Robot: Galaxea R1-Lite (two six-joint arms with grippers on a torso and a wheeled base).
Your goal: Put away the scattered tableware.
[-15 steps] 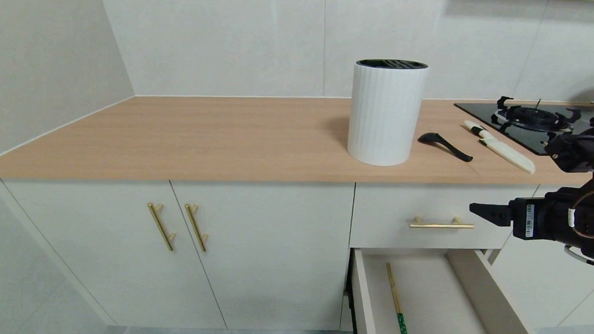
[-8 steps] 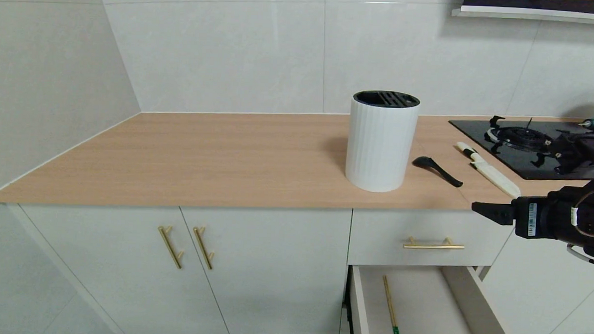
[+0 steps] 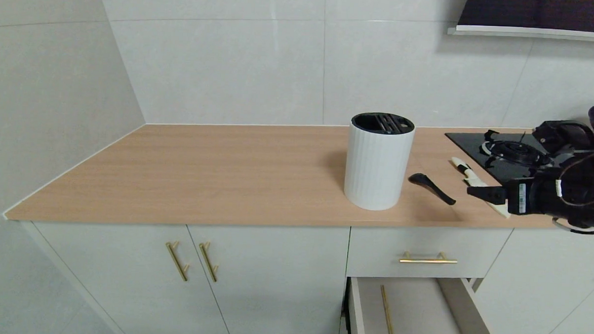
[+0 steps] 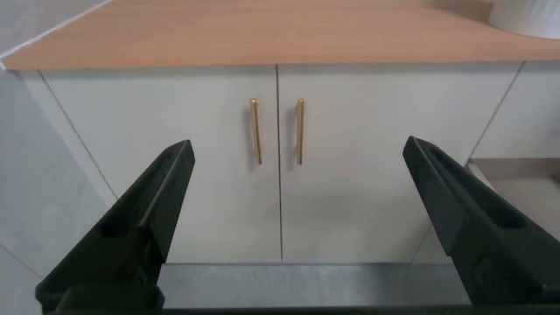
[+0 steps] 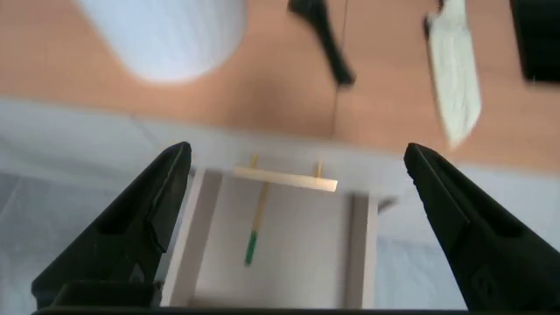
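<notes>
On the worktop [image 3: 227, 174] the white knife [image 3: 469, 177] lies just beyond our nearer right hand [image 3: 481, 193], open and empty, blade end toward us

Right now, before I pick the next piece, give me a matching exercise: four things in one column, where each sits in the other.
1 holder
2 spoon
3 knife
4 chopsticks

A in the open drawer
B nearest the hob
C upright on the counter
D lying between holder and knife

Pairs: 1-C, 2-D, 3-B, 4-A
</notes>
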